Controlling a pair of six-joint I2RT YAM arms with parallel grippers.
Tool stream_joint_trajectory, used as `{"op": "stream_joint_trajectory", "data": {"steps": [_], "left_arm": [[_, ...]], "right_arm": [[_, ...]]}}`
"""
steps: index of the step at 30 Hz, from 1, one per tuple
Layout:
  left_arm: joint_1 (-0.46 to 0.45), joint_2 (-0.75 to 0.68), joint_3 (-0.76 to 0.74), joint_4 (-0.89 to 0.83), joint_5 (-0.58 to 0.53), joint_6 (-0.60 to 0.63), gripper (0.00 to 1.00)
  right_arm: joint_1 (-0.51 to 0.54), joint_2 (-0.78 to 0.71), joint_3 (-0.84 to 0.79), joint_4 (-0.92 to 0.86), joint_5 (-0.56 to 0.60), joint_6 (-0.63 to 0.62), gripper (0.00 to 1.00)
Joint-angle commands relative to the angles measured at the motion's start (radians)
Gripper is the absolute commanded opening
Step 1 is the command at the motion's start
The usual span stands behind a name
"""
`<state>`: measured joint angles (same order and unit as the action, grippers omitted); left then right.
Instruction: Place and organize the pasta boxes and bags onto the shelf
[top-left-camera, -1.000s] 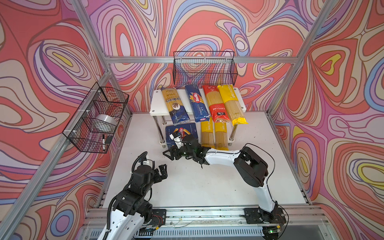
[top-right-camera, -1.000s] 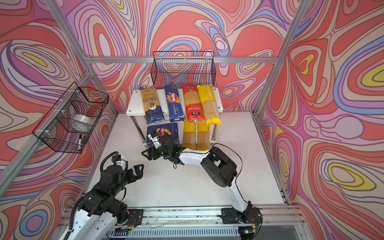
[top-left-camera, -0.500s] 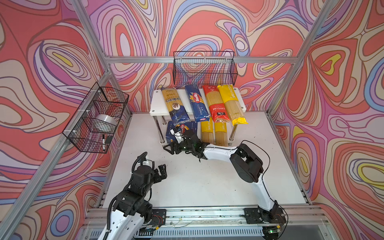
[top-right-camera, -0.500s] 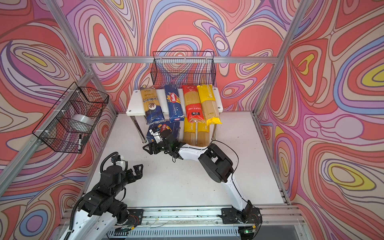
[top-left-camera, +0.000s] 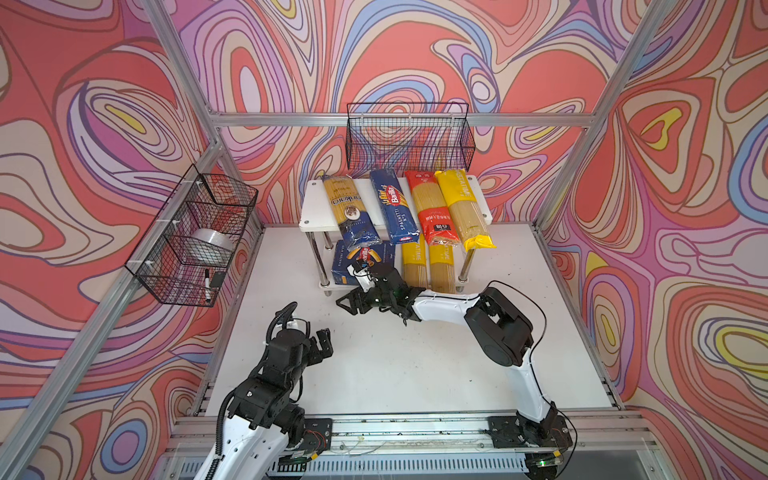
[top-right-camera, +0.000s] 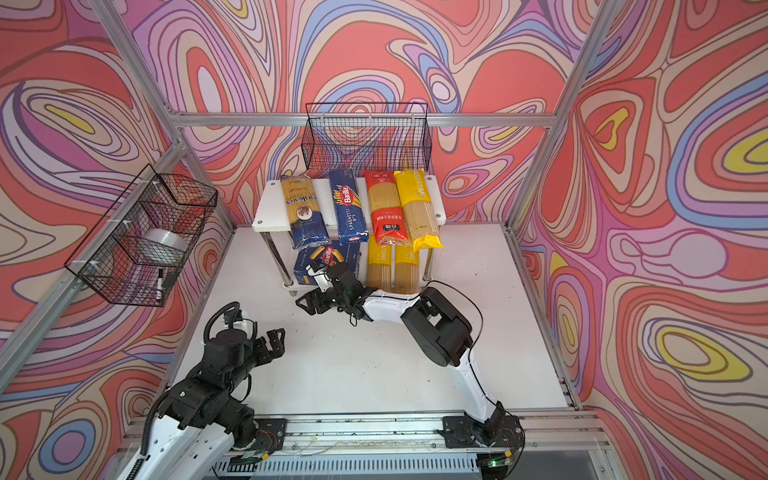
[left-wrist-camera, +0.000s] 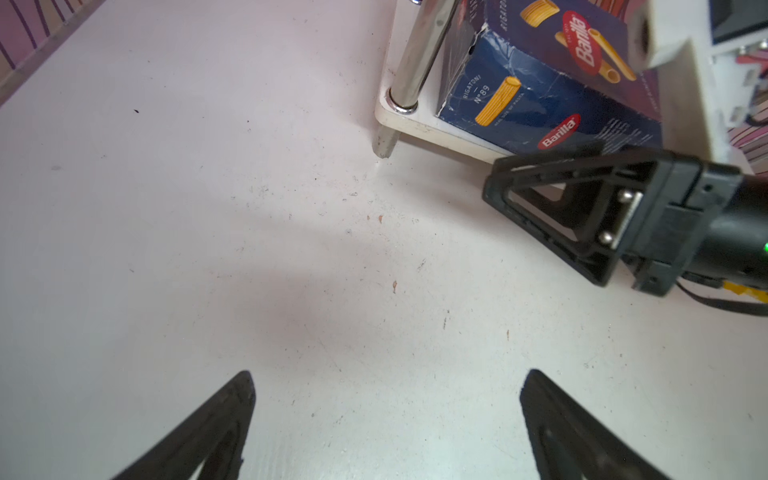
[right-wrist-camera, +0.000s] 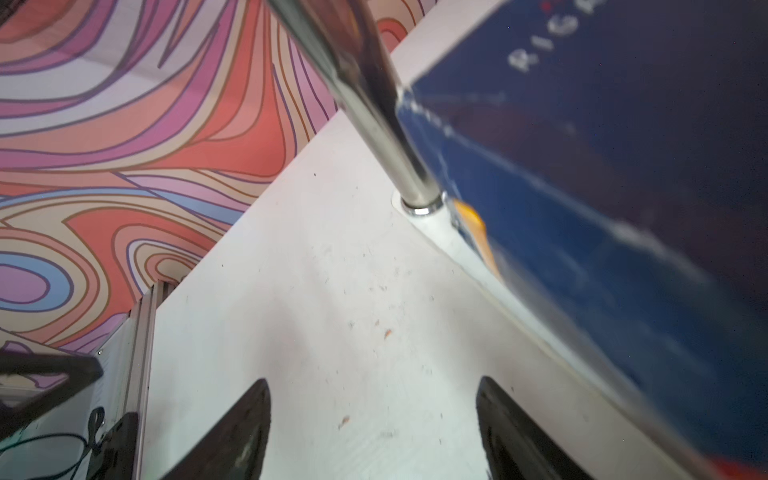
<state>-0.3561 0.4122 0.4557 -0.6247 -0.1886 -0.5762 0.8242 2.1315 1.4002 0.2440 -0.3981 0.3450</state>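
The shelf (top-left-camera: 313, 212) stands at the back of the table. Its top board carries a blue bag with a gold top (top-left-camera: 349, 212), the Barilla spaghetti box (top-left-camera: 392, 212), a red bag (top-left-camera: 432, 208) and a yellow bag (top-left-camera: 463, 208). On the lower board lie the rigatoni box (top-left-camera: 345, 266) (left-wrist-camera: 540, 95) and two yellow bags (top-left-camera: 415, 266). My right gripper (top-left-camera: 347, 301) (right-wrist-camera: 374, 390) is open and empty, low over the table just in front of the rigatoni box. My left gripper (top-left-camera: 324, 338) (left-wrist-camera: 386, 386) hangs open and empty nearer the front.
A black wire basket (top-left-camera: 409, 137) hangs on the back wall above the shelf. Another basket (top-left-camera: 195, 232) on the left wall holds a tape roll (top-left-camera: 212, 245) and a marker. The shelf's chrome front leg (right-wrist-camera: 374, 108) stands close beside my right gripper.
The rigatoni box slid a little deeper onto the lower board. My right gripper went toward the shelf with it and then drew slightly back. The left arm stayed still.
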Motion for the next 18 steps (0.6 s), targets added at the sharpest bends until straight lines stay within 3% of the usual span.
{"op": "stream_joint_trajectory", "data": {"steps": [1,6,10,16,18], "left_arm": [[0.003,0.024,0.003,0.055,-0.059,0.054,1.0],[0.002,0.089,-0.012,0.203,-0.165,0.16,1.0],[0.029,0.188,-0.009,0.29,-0.295,0.183,1.0],[0.245,0.338,-0.021,0.457,-0.233,0.249,1.0],[0.324,0.355,-0.08,0.562,-0.213,0.237,1.0]], "right_arm": [[-0.005,-0.136,-0.116,-0.006,0.045,-0.042,0.82],[-0.013,-0.464,-0.481,0.026,0.256,-0.047,0.82],[-0.092,-0.727,-0.645,-0.129,0.436,-0.056,0.85],[-0.432,-1.041,-0.805,-0.211,0.51,-0.114,0.97],[-0.521,-1.092,-0.847,-0.176,0.595,-0.181,0.98]]}}
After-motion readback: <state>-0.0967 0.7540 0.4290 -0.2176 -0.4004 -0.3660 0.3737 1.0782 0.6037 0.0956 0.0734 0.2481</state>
